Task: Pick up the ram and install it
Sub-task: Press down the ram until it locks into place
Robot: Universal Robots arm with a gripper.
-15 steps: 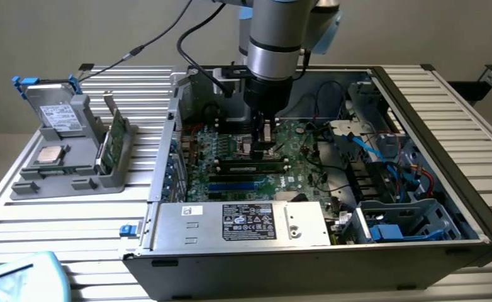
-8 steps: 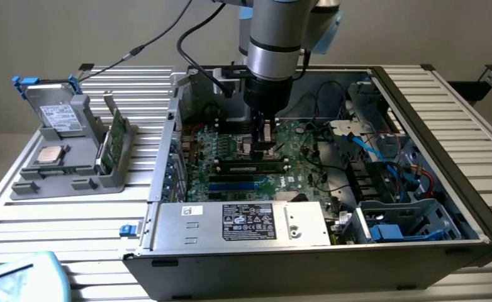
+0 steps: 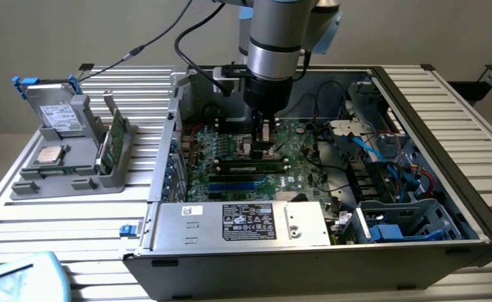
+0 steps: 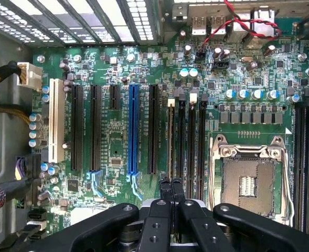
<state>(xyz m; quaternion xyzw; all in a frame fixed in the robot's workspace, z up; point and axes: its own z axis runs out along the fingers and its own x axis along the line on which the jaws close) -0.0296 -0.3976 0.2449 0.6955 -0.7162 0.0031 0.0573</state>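
The ram (image 3: 250,168), a long, narrow, thin green circuit-board stick carrying a row of dark chips, stands upright on its long edge in a black memory slot of the green motherboard (image 3: 221,148) inside the open computer case. In the wrist view the ram (image 4: 171,139) appears edge-on as a thin yellowish line, in the slot farthest from the square metal processor socket (image 4: 248,184).

Arm (image 3: 277,38) vertical, hand (image 3: 263,143) downward, fingers (image 4: 171,190) pressed together.
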